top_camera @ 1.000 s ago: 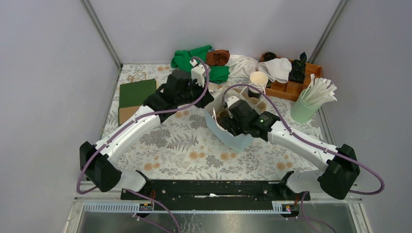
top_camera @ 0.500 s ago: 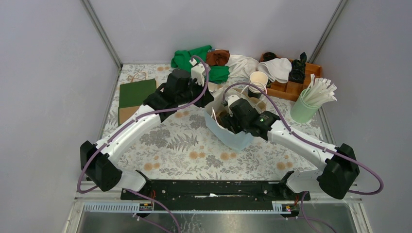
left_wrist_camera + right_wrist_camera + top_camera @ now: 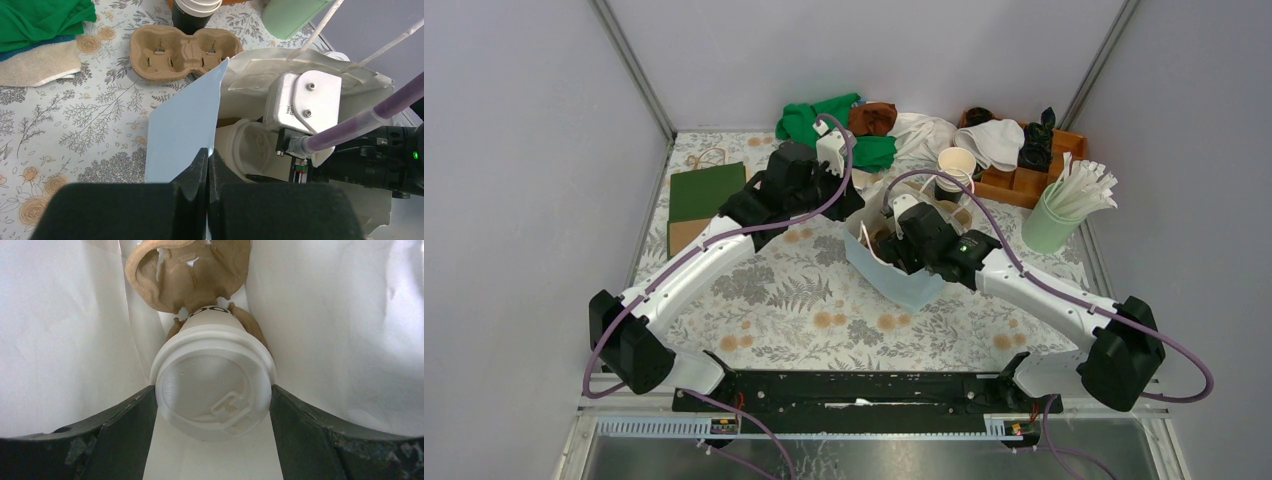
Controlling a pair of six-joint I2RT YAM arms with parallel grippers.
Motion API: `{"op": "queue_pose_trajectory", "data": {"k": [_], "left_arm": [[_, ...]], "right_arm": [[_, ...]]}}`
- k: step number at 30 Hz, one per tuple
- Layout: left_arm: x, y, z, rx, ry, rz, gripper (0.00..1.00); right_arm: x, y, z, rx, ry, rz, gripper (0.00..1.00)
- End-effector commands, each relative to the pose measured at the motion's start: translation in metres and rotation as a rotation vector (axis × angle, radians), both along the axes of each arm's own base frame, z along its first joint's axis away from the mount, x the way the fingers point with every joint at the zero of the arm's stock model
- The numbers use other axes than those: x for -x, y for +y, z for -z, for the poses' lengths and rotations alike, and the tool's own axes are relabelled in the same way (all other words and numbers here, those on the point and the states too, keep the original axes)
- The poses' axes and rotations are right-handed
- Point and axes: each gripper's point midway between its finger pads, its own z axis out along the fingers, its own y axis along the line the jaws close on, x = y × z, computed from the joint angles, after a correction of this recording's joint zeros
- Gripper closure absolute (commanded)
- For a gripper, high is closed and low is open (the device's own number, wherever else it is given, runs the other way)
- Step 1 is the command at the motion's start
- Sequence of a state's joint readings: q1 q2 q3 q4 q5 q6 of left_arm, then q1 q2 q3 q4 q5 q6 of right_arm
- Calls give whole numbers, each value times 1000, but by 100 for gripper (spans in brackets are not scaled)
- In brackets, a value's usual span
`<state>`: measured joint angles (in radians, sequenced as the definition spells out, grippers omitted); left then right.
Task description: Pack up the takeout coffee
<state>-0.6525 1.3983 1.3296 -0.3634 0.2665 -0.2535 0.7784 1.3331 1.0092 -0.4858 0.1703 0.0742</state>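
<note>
The takeout coffee [image 3: 214, 382], a pale cup with a white round lid, sits deep inside a pale blue paper bag [image 3: 906, 287] with white inner walls [image 3: 60, 340]. Its base rests in a brown pulp tray [image 3: 192, 272] at the bag's bottom. My right gripper [image 3: 212, 392] reaches into the bag, and its dark fingers [image 3: 127, 425] press both sides of the lid. My left gripper [image 3: 207, 159] is shut on the bag's blue upper edge [image 3: 187, 125], holding the mouth open. In the left wrist view the lid [image 3: 247, 150] shows beside the right wrist camera housing.
A second pulp tray [image 3: 182, 47] lies on the flowered tablecloth beyond the bag, next to a stack of lidless cups [image 3: 955, 166]. A wooden box [image 3: 1024, 175], a green cup of stirrers [image 3: 1052, 222], cloths [image 3: 824, 120] and a flat green bag [image 3: 707, 190] stand around.
The right arm has edged slightly toward the far side inside the bag. The left gripper keeps its hold on the bag edge.
</note>
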Motion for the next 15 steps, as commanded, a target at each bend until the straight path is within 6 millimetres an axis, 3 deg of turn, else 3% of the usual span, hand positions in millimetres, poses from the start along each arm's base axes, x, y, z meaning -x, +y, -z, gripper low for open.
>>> {"op": "queue_pose_trajectory", "data": {"k": [1, 7, 15], "left_arm": [[-2, -15, -62, 139, -129, 49, 100], [-4, -15, -61, 134, -133, 48, 100], [-8, -13, -59, 117, -139, 28, 100]], "right_arm": [[42, -23, 60, 125, 250, -6, 63], [39, -22, 53, 136, 244, -11, 62], [18, -9, 14, 116, 179, -15, 58]]}}
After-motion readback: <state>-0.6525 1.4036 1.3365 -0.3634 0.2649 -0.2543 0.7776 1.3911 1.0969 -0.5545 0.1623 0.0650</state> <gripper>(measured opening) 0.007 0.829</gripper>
